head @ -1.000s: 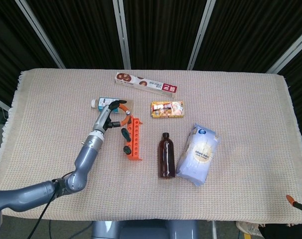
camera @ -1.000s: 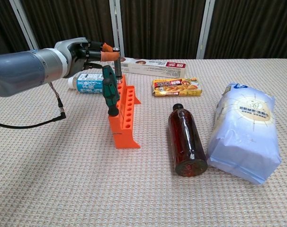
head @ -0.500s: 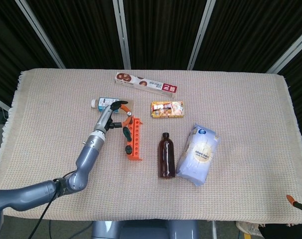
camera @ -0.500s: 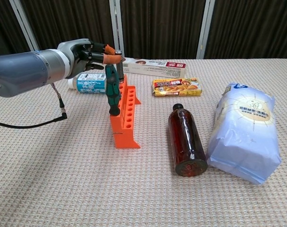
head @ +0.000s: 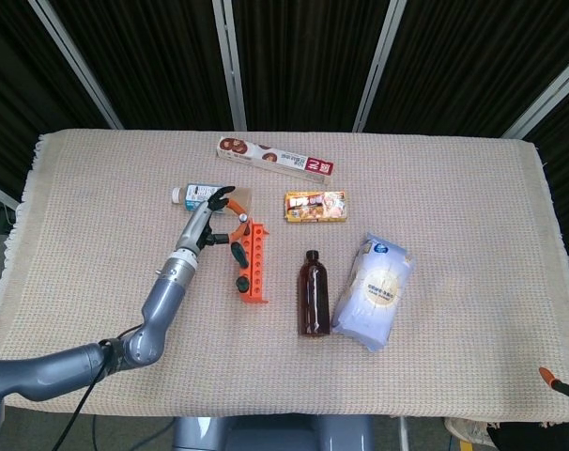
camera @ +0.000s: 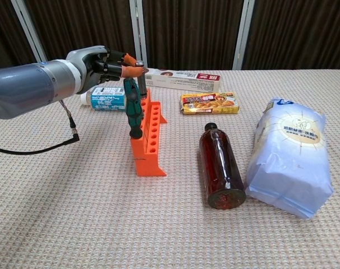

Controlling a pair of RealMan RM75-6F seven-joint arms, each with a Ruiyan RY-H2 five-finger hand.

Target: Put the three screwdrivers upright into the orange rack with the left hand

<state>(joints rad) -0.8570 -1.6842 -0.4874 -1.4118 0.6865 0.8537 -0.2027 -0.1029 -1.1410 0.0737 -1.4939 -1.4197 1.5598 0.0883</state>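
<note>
I am seeing two green-and-black-handled screwdrivers (camera: pixel 134 112) standing upright in the orange plastic slotted rack (camera: pixel 148 140). At the rack's 11 o'clock, my left hand (camera: pixel 105 63) is pinching the dark grey screwdriver (camera: pixel 134 70), other fingers spread. At its 10 o'clock, a blue-labelled plastic bottle (camera: pixel 105 98) is lying.

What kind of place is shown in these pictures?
Probably a robot test setup, not a home: a cloth-covered table, black curtains behind, and unrelated items such as an orange rack and a brown bottle.
</note>
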